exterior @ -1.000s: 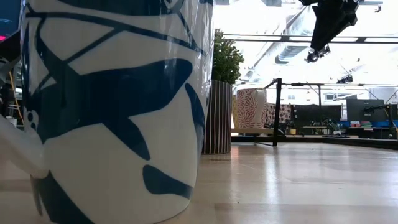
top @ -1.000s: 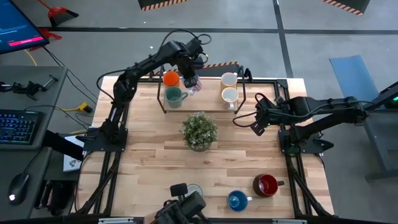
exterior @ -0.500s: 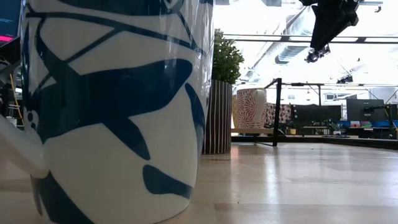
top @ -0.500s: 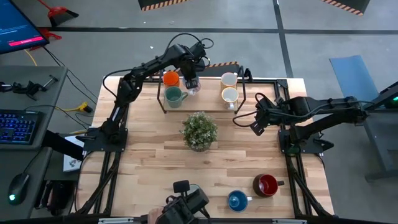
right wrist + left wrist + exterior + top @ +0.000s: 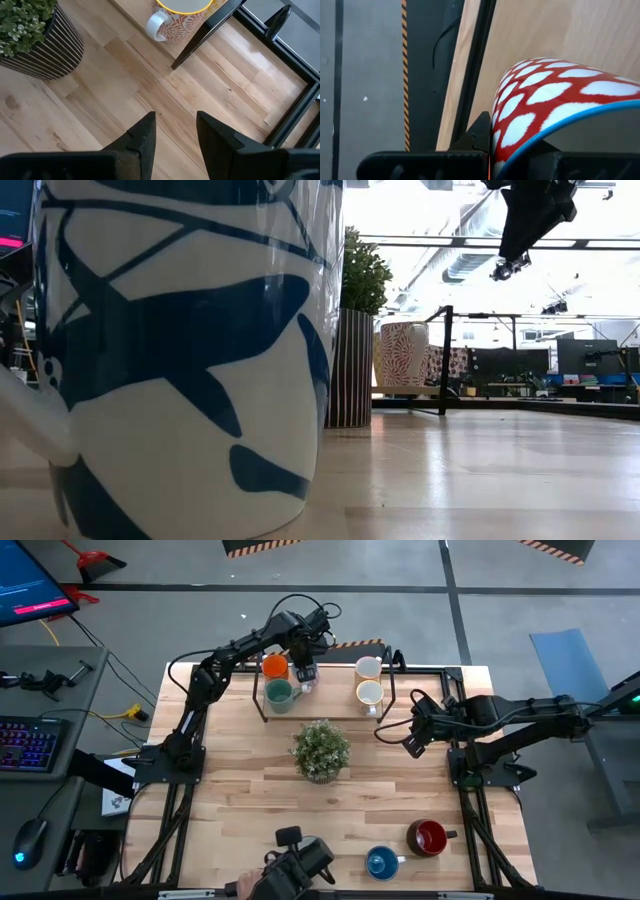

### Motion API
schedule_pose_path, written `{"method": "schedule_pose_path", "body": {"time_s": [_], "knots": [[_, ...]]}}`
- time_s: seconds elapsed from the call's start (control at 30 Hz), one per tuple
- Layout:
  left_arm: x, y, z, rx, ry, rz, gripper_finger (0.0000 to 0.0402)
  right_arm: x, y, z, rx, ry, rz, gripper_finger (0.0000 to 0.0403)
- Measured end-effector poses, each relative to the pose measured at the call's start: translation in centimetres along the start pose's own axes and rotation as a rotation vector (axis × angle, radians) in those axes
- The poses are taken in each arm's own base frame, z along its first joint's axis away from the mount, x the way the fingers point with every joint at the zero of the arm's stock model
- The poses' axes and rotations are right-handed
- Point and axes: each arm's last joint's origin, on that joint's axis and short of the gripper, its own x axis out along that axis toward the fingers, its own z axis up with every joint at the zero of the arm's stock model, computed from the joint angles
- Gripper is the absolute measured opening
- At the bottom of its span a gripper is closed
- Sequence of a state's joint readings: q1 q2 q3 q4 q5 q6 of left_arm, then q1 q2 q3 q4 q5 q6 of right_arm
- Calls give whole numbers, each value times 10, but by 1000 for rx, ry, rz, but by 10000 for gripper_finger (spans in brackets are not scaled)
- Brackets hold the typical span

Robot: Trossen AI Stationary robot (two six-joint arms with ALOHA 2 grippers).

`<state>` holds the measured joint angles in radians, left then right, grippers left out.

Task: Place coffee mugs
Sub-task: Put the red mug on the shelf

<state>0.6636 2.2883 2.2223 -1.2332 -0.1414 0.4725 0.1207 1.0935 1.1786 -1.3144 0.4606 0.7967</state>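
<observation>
Overhead, left gripper [image 5: 305, 673] seen at upper centre of frame, over the low dark-framed wooden shelf [image 5: 325, 710] at the table's far edge. Jaws clenched on the rim of a red mug with white spots and a blue lip [image 5: 555, 110], filling lower right of the left wrist frame; in the high frame that mug mostly hidden under the gripper.

Round orange mug [image 5: 274, 666] and teal-green handled mug [image 5: 279, 694] on the shelf, just left of the gripper. Two cream mugs [image 5: 369, 680] on the shelf's right part, upper centre-right.

Right gripper [image 5: 412, 747] at centre-right of the high frame, hovering above bare wood, jaws released, holding nothing; fingers [image 5: 145, 137] apart in the right wrist frame.

Leafy plant in a striped dark pot [image 5: 321, 750] at frame centre. Dark red mug [image 5: 430, 836] and blue mug [image 5: 381, 862] at lower right. White mug with blue pattern [image 5: 180, 350] filling the left half of the low frame.
</observation>
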Motion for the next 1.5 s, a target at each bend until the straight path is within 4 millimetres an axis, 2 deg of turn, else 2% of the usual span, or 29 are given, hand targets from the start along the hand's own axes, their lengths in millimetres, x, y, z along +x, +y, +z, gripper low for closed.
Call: {"method": "schedule_pose_path", "body": {"time_s": [0.37, 0.63, 1.2, 1.33, 1.5], "knots": [[3, 1, -4, -19, 43, -7, 8, 0, 0, 0, 0, 1, 1, 119], [10, 1, -4, -22, 64, 4, 45, 0, 0, 0, -1, 6, 5, 119], [8, 2, -3, -23, 59, 28, 49, 0, 1, -1, -4, 23, 22, 119], [1, 5, -4, -30, 47, 35, 49, 0, 1, -1, -4, 32, 30, 119], [-19, 7, -7, -39, 8, 54, 49, 0, 1, -1, -4, 33, 31, 119]]}}
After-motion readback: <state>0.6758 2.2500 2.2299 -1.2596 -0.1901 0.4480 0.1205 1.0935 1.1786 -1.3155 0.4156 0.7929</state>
